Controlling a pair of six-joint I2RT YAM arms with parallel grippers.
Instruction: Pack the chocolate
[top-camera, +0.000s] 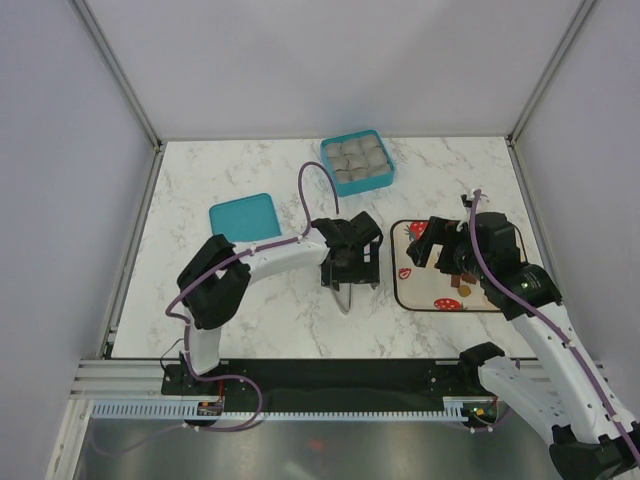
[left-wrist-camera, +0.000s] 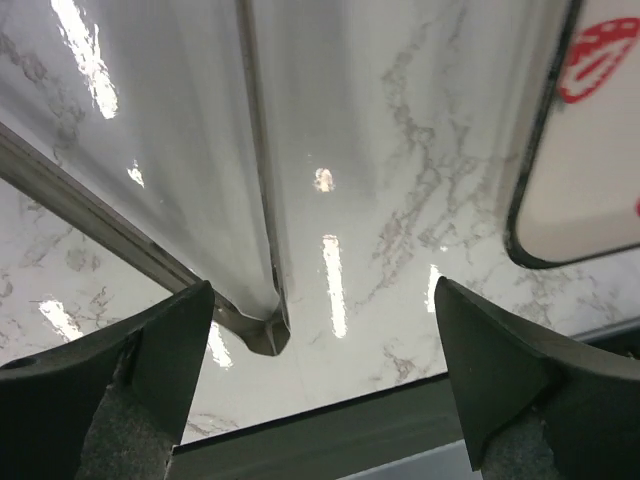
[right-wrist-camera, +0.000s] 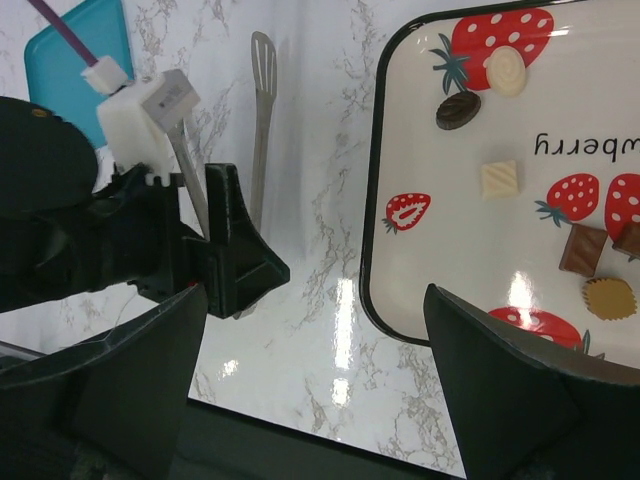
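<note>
Several small chocolates lie on a white tray (right-wrist-camera: 450, 250) printed with red strawberries: a whitish round one (right-wrist-camera: 507, 70), a dark brown oval (right-wrist-camera: 458, 110), a whitish square (right-wrist-camera: 500, 179), a brown square (right-wrist-camera: 583, 250) and a tan round one (right-wrist-camera: 610, 297). My right gripper (right-wrist-camera: 315, 390) is open and empty above the tray's left edge; in the top view it (top-camera: 447, 262) hides most of the tray (top-camera: 410, 290). My left gripper (left-wrist-camera: 320, 400) is open, above metal tongs (left-wrist-camera: 255, 200) lying on the table. The teal box (top-camera: 357, 163) with grey compartments stands at the back.
A teal lid (top-camera: 245, 216) lies flat left of the left gripper (top-camera: 350, 265). The tongs (top-camera: 343, 298) lie between the arms, left of the tray. White walls enclose the marble table on three sides. The table's near edge shows in both wrist views.
</note>
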